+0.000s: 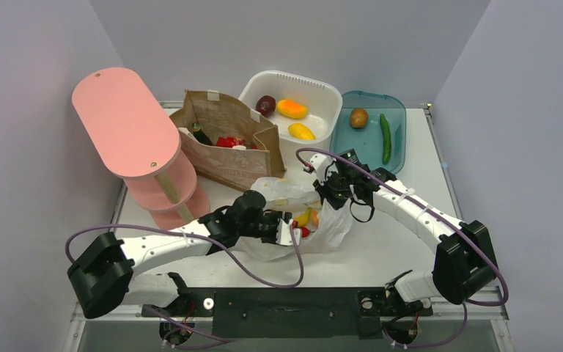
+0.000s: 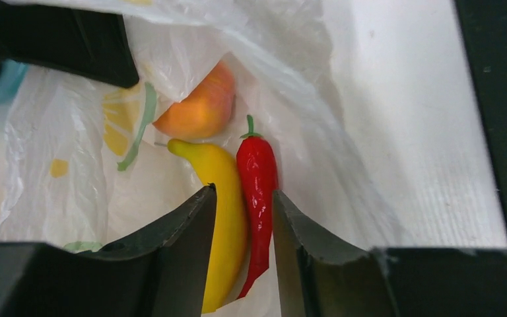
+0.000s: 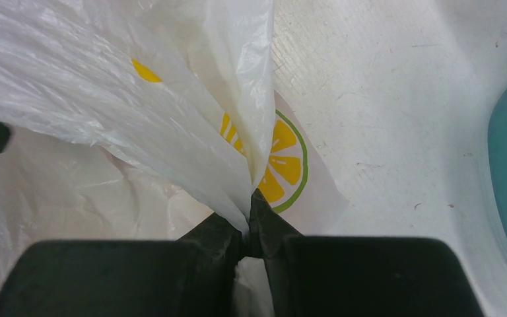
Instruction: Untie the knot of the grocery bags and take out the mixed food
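Note:
The white grocery bag lies open mid-table with its mouth facing my left gripper. Inside it lie a red pepper, a yellow banana-shaped fruit and a round peach-coloured fruit. My left gripper is open low over them; the pepper lies in the gap and the yellow fruit runs under the left finger. At the bag's far edge my right gripper holds the plastic up. In its wrist view that gripper is shut on a fold of the bag beside a printed lemon slice. A green cucumber lies in the teal tray.
A brown kiwi-like fruit shares the teal tray. The white basin at the back holds two orange-yellow fruits and a dark red one. A brown paper bag and a pink tiered stand stand at left.

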Controlling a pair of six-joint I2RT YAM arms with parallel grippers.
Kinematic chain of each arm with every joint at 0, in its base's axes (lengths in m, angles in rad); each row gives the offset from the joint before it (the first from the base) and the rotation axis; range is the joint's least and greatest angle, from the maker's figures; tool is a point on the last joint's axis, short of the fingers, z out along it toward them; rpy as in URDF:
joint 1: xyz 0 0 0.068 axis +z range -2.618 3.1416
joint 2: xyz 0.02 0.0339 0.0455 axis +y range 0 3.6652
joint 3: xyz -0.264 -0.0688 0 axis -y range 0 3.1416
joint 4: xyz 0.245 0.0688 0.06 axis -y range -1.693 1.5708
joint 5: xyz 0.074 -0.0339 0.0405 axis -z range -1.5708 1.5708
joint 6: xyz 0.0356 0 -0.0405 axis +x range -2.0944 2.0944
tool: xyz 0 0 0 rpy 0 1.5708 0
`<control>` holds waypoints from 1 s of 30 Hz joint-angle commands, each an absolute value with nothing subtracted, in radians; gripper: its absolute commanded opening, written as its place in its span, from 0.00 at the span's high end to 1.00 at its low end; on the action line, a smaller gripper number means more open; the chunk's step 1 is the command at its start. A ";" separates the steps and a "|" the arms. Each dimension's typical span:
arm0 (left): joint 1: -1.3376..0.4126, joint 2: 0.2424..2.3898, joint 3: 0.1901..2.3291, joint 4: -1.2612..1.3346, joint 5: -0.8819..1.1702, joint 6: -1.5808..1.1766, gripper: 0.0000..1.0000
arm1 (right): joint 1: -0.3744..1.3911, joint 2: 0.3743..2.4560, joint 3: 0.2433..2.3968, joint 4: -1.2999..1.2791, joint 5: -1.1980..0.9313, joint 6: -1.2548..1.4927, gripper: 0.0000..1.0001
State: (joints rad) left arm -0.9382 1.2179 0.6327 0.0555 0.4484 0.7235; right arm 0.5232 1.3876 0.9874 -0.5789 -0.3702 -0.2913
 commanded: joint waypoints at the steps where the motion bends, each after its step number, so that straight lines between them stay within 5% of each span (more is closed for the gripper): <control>1: -0.942 1.334 0.729 0.084 0.288 0.663 0.65 | 0.522 1.369 1.010 -0.576 -0.409 -0.285 1.00; 15: -0.934 1.694 0.834 0.148 0.022 0.721 0.64 | 0.522 1.385 1.027 -0.611 -0.444 -0.297 1.00; 21: -0.938 1.766 0.899 -0.009 0.057 0.758 0.59 | 0.516 1.405 1.052 -0.616 -0.451 -0.294 1.00; 23: -0.937 1.745 0.898 -0.047 0.113 0.759 0.65 | 0.510 1.416 1.059 -0.616 -0.436 -0.298 1.00; 28: -0.890 1.595 0.874 -0.147 0.316 0.749 0.98 | 0.473 1.445 1.104 -0.613 -0.345 -0.327 1.00; 30: -0.885 1.497 0.804 -0.129 0.377 0.813 1.00 | 0.460 1.453 1.119 -0.602 -0.313 -0.328 1.00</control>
State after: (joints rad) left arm -0.9085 1.6688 0.8692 -0.0540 0.1894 0.7429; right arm 0.4923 1.4395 1.0523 -0.6304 -0.3920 -0.3073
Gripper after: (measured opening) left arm 0.259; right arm 0.007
